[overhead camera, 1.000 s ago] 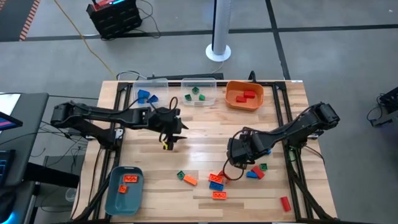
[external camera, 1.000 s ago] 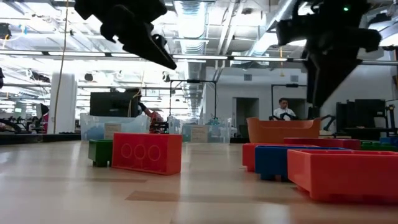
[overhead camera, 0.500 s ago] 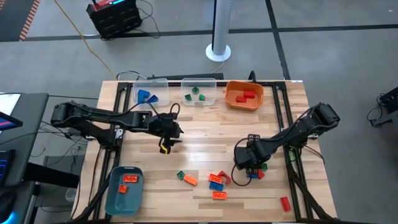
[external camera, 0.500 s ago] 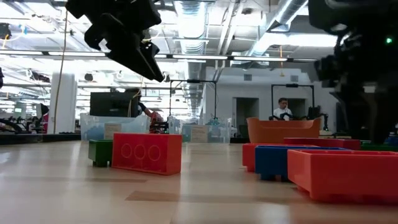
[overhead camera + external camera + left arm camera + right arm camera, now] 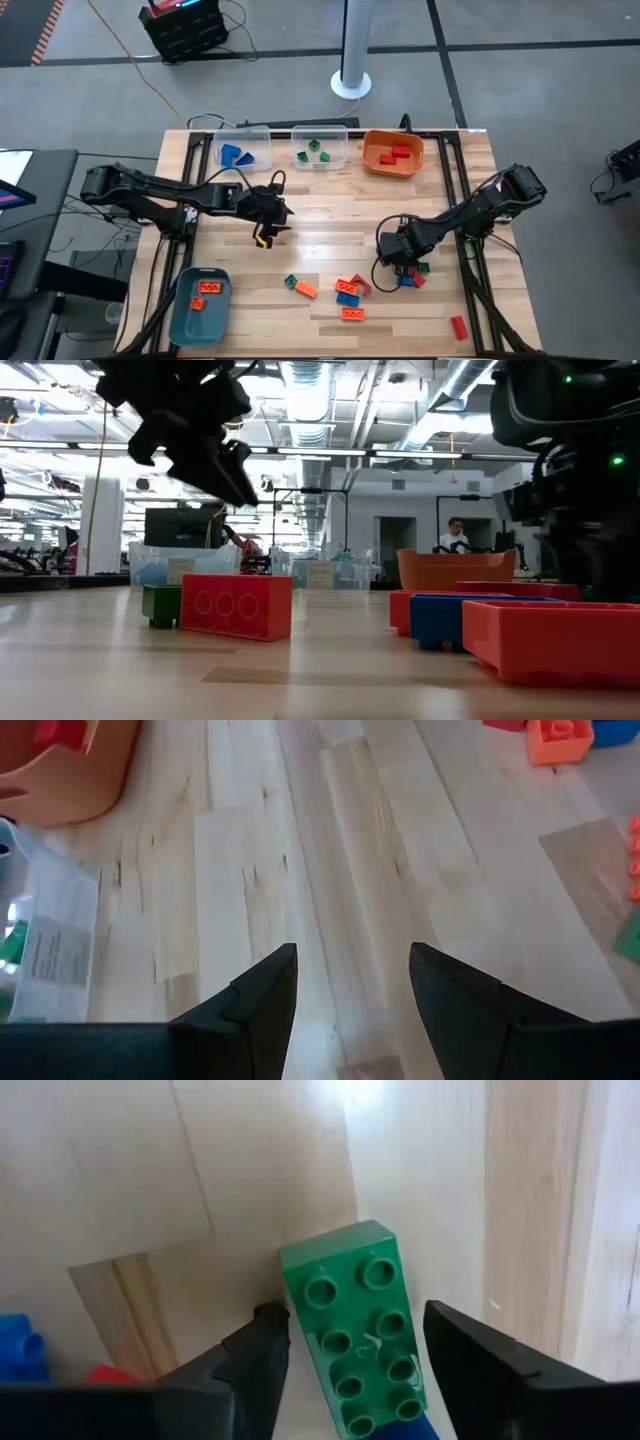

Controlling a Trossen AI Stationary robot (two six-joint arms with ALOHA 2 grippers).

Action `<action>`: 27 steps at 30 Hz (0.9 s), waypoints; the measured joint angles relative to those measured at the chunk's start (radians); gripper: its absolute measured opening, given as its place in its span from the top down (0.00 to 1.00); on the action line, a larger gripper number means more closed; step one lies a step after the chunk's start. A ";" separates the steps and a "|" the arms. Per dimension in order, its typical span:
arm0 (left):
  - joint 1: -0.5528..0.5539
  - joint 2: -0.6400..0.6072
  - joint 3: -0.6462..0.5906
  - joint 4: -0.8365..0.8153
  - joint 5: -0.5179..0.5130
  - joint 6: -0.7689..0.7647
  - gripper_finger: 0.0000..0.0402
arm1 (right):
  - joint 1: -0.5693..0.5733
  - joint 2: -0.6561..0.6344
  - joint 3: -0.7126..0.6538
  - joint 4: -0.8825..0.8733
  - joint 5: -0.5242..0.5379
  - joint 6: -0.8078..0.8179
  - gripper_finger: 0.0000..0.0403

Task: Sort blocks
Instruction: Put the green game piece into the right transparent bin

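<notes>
Green brick (image 5: 362, 1328) lies lengthwise between the right gripper's (image 5: 350, 1365) released fingers; the left gripper (image 5: 352, 985) hangs empty, spread apart.

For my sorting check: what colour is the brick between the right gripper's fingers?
Green brick, clearest in the right wrist view; right gripper open around it.

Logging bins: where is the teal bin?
In the high view, the teal plastic bin sits at the table's front-left corner, holding orange studded bricks.
</notes>
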 joint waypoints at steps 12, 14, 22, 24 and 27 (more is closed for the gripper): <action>-0.049 -0.048 -0.028 -0.035 -0.254 0.161 0.53 | -0.102 0.001 0.009 0.177 0.003 -0.075 0.71; -0.049 -0.048 -0.028 -0.036 -0.269 0.172 0.53 | -0.130 0.002 0.020 0.187 0.003 -0.081 0.71; -0.081 -0.048 -0.028 -0.057 -0.270 0.020 0.53 | -0.215 -0.008 0.028 0.311 0.004 -0.155 0.68; -0.096 -0.048 -0.028 -0.060 -0.270 -0.012 0.53 | -0.238 -0.011 0.028 0.333 0.004 -0.172 0.68; -0.127 -0.048 -0.028 -0.060 -0.271 -0.032 0.53 | -0.271 -0.020 0.029 0.393 0.004 -0.186 0.68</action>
